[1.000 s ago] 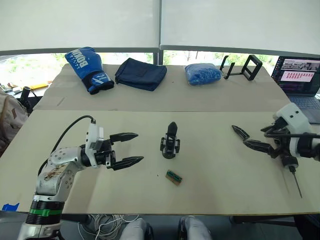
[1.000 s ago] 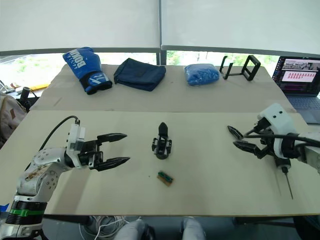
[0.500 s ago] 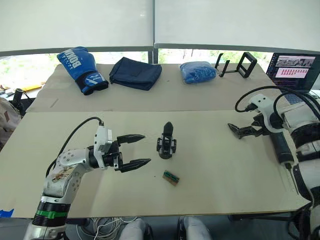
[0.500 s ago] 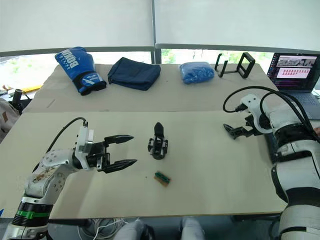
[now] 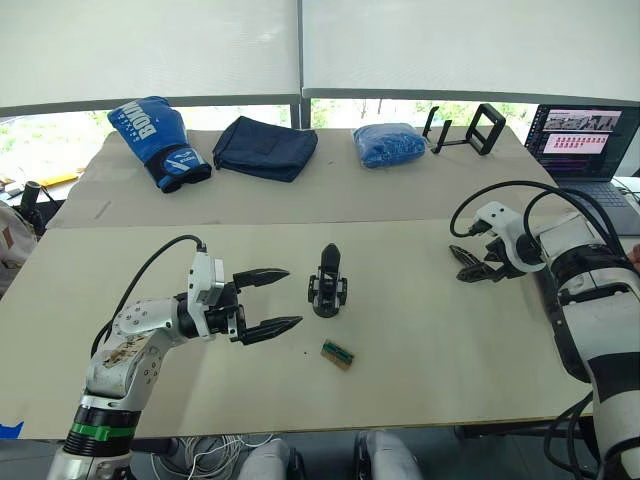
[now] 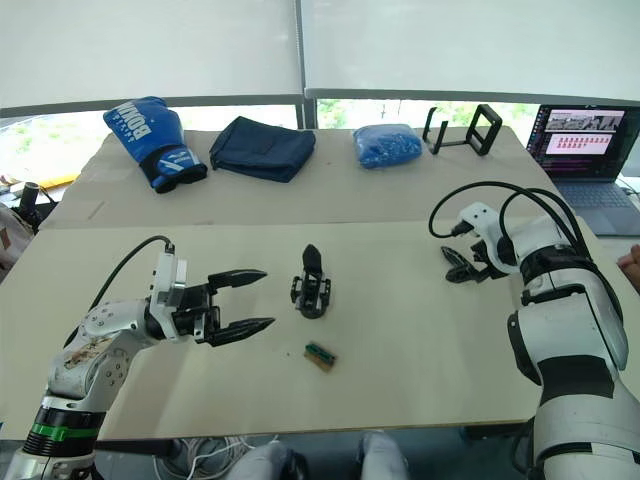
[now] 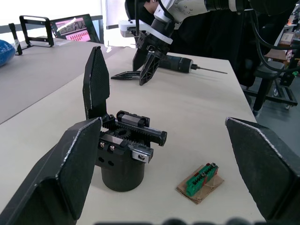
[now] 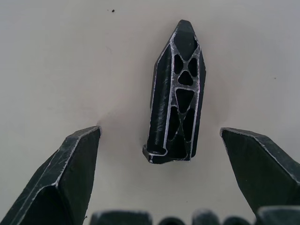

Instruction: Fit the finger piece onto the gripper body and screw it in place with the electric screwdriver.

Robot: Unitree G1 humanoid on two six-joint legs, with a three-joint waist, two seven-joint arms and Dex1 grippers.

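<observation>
Early stage: finger piece (image 8: 177,93) lying loose on tabletop (image 5: 420,340) between wide-open right gripper (image 8: 164,154) fingers, ungrasped. Left gripper (image 5: 272,300) open, empty, near gripper body (image 5: 328,285). Fitting, screwing left.

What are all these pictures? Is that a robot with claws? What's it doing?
Yes, it is a robot with two arms. Two pictures come from cameras in its head, looking down at a table. The other two come from small cameras on its wrists, looking along its claws.

The left gripper has its jaws open and holds nothing. It points at the gripper body, a small black part standing upright, and beside that lies a tiny green block.

The right gripper reaches down with open jaws on either side of the finger piece, a black wedge lying flat. It is not gripped yet. The electric screwdriver lies behind.

Far back are a boxing glove and a laptop.
</observation>
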